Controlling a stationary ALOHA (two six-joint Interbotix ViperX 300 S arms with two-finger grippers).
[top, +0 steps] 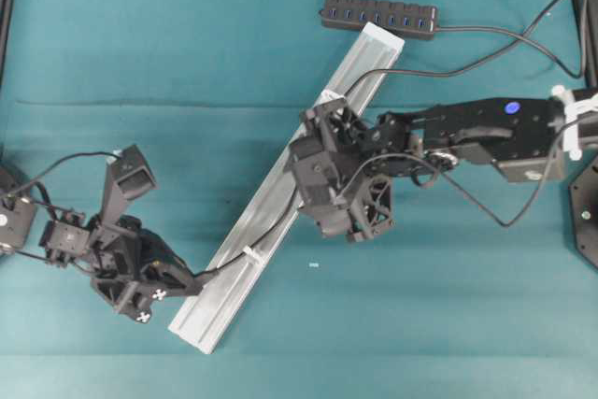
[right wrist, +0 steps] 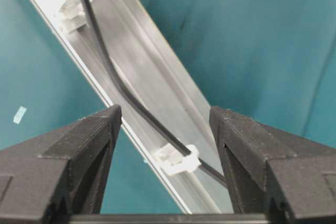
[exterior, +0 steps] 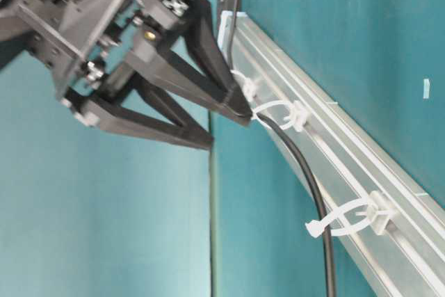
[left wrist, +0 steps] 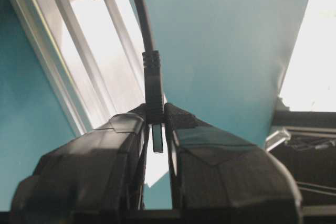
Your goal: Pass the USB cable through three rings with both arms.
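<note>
Overhead: the cable (top: pixel 280 217) lies along the rail (top: pixel 271 221), running diagonally from upper right to lower left across the teal counter (top: pixel 448 306). Left wrist view: the left hand (left wrist: pixel 157 124) is clamped on the plug (left wrist: pixel 156 140), cord pointing away toward the rail. Right wrist view: the right hand (right wrist: pixel 165 121) hangs wide open, holding nothing, over cable and two rings (right wrist: pixel 176 158).

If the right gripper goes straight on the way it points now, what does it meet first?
Probably the USB cable lying along the silver rail: in the right wrist view both sit between the open right gripper fingers, directly ahead. How far ahead is unclear.
</note>
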